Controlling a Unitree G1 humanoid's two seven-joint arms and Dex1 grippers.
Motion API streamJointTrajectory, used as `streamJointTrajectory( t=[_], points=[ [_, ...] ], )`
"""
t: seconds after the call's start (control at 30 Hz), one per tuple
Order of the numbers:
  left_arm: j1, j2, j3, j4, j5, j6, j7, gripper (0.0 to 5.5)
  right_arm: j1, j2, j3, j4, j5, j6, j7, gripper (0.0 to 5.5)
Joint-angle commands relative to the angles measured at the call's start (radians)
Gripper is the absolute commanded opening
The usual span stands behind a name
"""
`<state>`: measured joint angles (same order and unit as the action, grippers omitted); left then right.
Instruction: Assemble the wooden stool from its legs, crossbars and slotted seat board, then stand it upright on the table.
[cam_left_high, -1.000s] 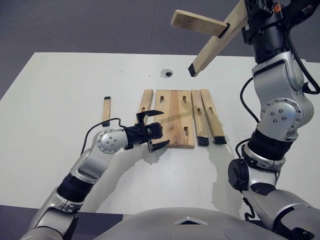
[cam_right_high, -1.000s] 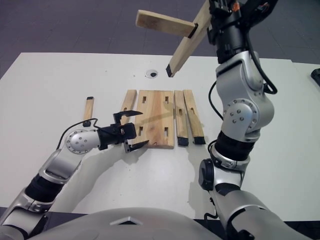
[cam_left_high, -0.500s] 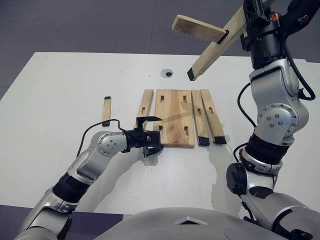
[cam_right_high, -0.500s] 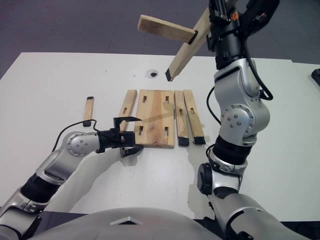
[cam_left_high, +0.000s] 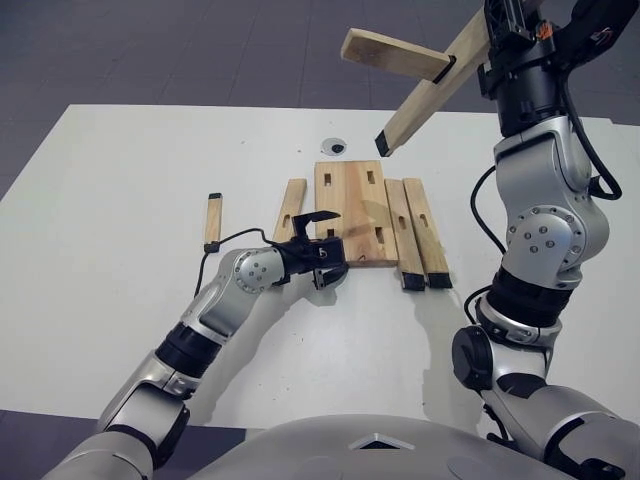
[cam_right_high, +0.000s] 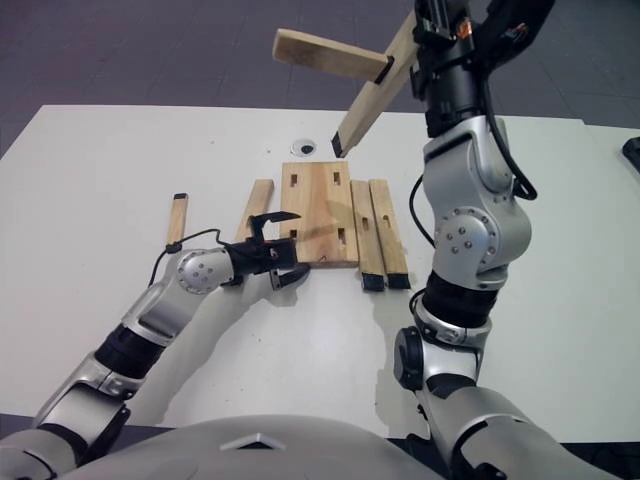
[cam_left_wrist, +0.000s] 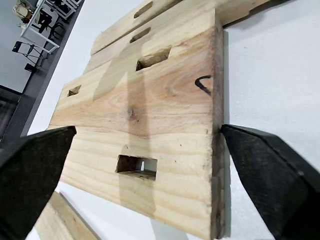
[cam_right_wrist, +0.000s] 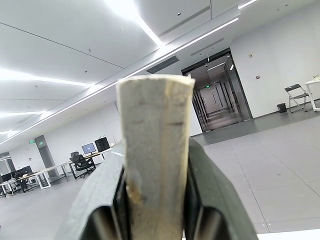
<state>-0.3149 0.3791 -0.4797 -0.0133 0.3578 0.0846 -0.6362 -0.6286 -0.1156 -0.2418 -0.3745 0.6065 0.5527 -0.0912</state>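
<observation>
The slotted seat board (cam_left_high: 352, 212) lies flat in the middle of the table. My left gripper (cam_left_high: 335, 243) is open at the board's near left corner, one finger on each side of the near edge (cam_left_wrist: 215, 150). My right gripper (cam_left_high: 492, 35) is raised high at the far right, shut on a leg (cam_left_high: 430, 95) that slopes down toward the table. A crossbar (cam_left_high: 393, 54) sticks out of that leg's side. In the right wrist view the leg (cam_right_wrist: 155, 150) stands clamped between the fingers (cam_right_wrist: 210, 200).
Two legs (cam_left_high: 397, 232) (cam_left_high: 426, 232) lie side by side right of the board, and one lighter piece (cam_left_high: 290, 207) lies on its left. A short bar (cam_left_high: 212, 220) rests farther left. A round hole (cam_left_high: 332, 147) sits in the tabletop beyond the board.
My left gripper has moved forward to the board's near edge, and the board has slid away from me past the legs beside it. The right arm's raised leg has barely shifted.
</observation>
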Motion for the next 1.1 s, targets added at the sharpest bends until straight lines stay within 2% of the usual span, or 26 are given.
streamJointTrajectory(
  t=[0.03, 0.13, 0.23, 0.3, 0.4, 0.47, 0.53, 0.8, 1.1],
  points=[
    [-0.034, -0.036, 0.03, 0.01, -0.009, 0.004, 0.039, 5.4, 0.014, -0.009, 0.0, -0.005, -0.013, -0.01, 0.008, 1.0],
    [-0.024, -0.069, 0.067, -0.068, -0.083, 0.007, 0.03, 5.4, 0.046, -0.011, 0.004, -0.028, -0.013, -0.001, 0.014, 1.0],
    [-0.017, -0.097, 0.16, -0.206, -0.159, 0.078, 0.056, 5.4, 0.113, 0.003, 0.002, -0.074, 0.006, 0.026, 0.002, 1.0],
    [-0.009, -0.11, 0.269, -0.306, -0.232, 0.186, 0.082, 5.4, 0.173, 0.02, 0.001, -0.118, 0.029, 0.047, -0.014, 1.0],
    [-0.003, -0.159, 0.494, -0.421, -0.42, 0.374, 0.147, 5.4, 0.276, 0.046, 0.024, -0.183, 0.038, 0.074, -0.041, 1.0],
    [-0.023, -0.198, 0.625, -0.414, -0.49, 0.443, 0.243, 5.4, 0.32, 0.062, 0.039, -0.202, 0.031, 0.075, -0.051, 1.0],
    [-0.06, -0.238, 0.703, -0.381, -0.538, 0.478, 0.328, 5.4, 0.356, 0.069, 0.061, -0.196, 0.0, 0.055, -0.046, 1.0],
    [-0.186, -0.408, 0.729, -0.2, -0.57, 0.371, 0.577, 5.4, 0.428, 0.113, 0.048, -0.091, -0.052, -0.08, -0.006, 1.0],
    [-0.225, -0.427, 0.719, -0.124, -0.61, 0.283, 0.614, 5.4, 0.448, 0.152, 0.022, 0.008, -0.067, -0.196, 0.007, 1.0]
  ],
)
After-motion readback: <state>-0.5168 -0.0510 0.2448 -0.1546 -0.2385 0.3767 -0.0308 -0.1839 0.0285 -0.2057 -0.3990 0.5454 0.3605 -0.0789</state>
